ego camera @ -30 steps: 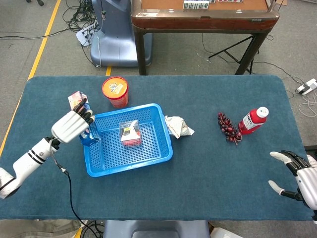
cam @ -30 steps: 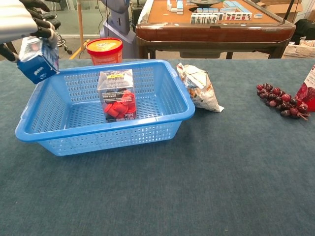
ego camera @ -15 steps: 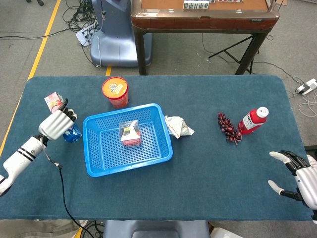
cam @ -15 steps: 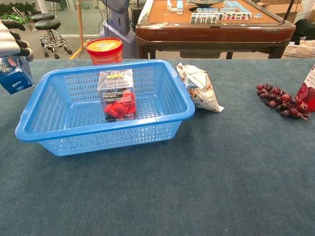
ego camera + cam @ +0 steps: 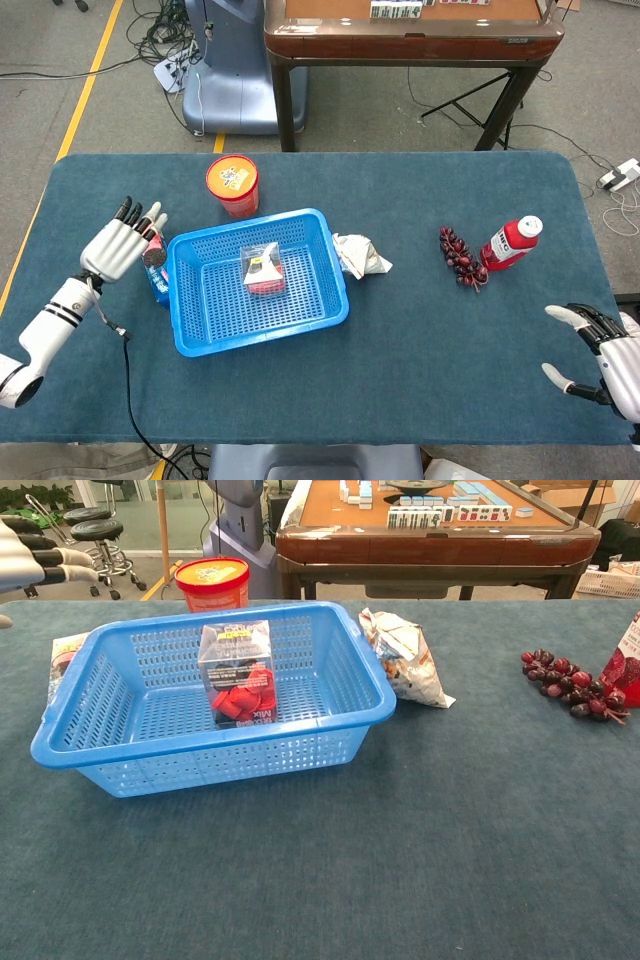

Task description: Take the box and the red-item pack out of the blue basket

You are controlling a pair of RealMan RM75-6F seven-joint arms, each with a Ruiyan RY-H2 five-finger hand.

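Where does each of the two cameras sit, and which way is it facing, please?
Head view: high above the near table edge, looking steeply down on the whole table; shows the left hand with its forearm and the right hand.
Chest view: lower, but well above the table, looking forward and slanting down across the tabletop; only the left hand's fingers show, top left.
Shared: blue basket with the red-item pack, orange tub, grapes.
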